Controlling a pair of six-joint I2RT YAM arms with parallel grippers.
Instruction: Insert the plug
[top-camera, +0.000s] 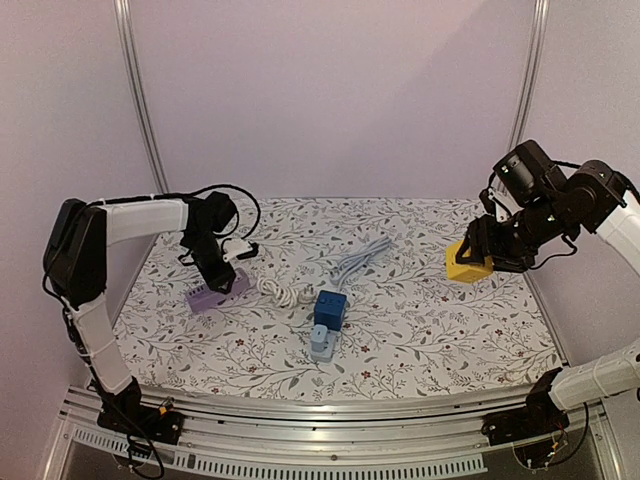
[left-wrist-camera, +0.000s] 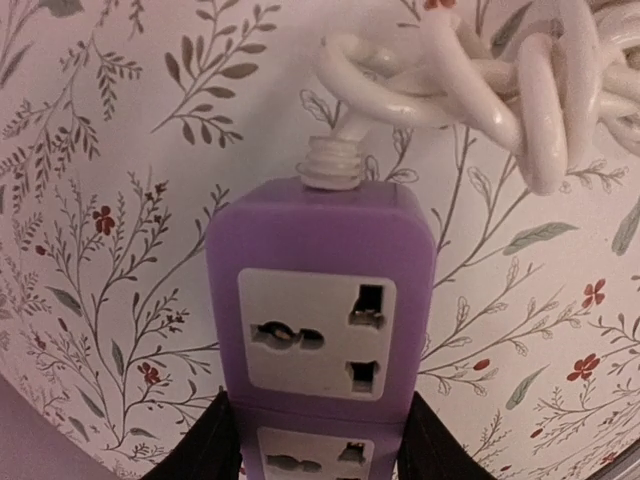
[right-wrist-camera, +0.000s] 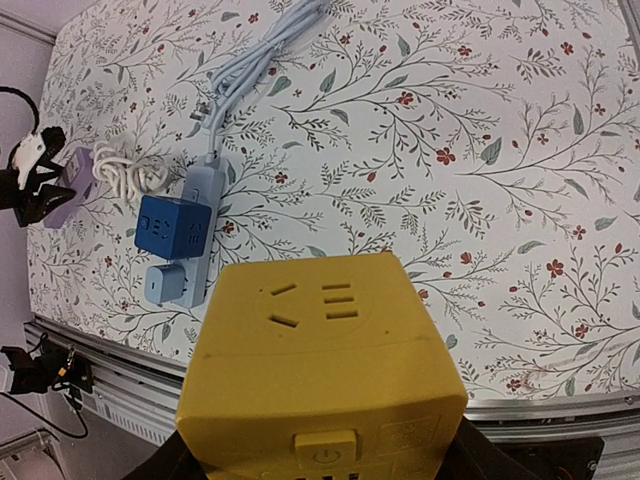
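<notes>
left pincer (left-wrist-camera: 318, 455) clamps purple strip (left-wrist-camera: 320, 230) | right pincer (right-wrist-camera: 322, 465) holds yellow cube (right-wrist-camera: 320, 340) aloft | strip well apart, leftward

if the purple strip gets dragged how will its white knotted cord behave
The white cord is looped in a loose knot, so it likely flops and trails behind. The purple strip looks rigid and lies flat, so it probably slides without tipping.

Left claw (top-camera: 221, 281) low, right claw (top-camera: 470, 262) aloft, both in a grip.
</notes>
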